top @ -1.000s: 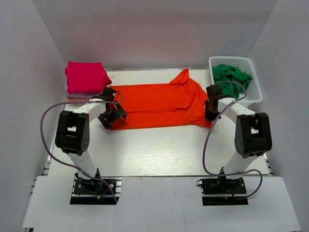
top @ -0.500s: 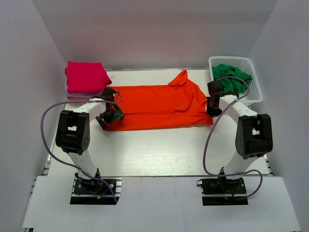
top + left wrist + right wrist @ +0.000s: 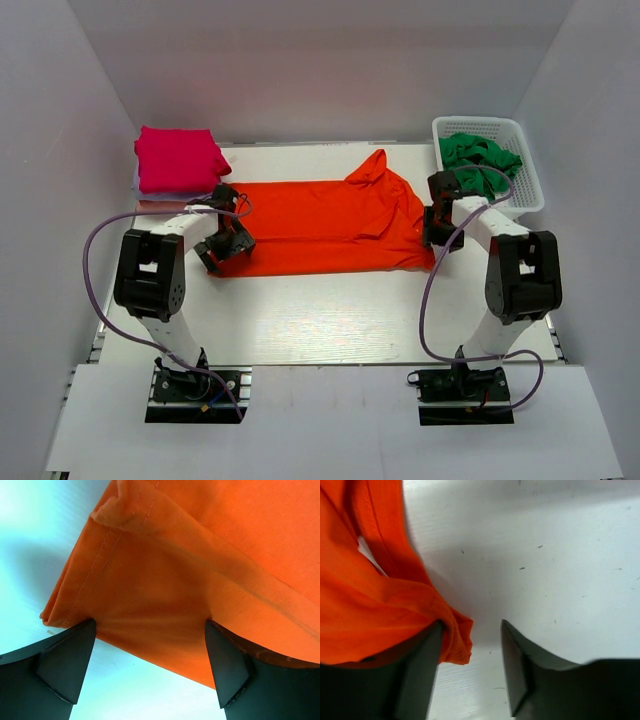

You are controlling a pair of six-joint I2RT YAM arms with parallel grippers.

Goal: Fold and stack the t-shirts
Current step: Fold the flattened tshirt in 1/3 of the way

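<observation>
Left wrist: left gripper (image 3: 150, 627) wide open, orange t-shirt (image 3: 200, 555) hem between fingers. Right gripper (image 3: 472, 626) parted, nothing clamped. Cloth limp, light; pinch doubled hem corners.

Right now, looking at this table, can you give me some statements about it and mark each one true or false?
1. The orange-red shirt lies spread out on the table. True.
2. The basket holds magenta cloth. False: it holds green cloth.
3. The left tool is open at the shirt's edge. True.
4. The folded magenta shirt sits at the far right. False: it is at the far left.
5. The right tool is clamped shut. False: its jaws stand apart.
</observation>
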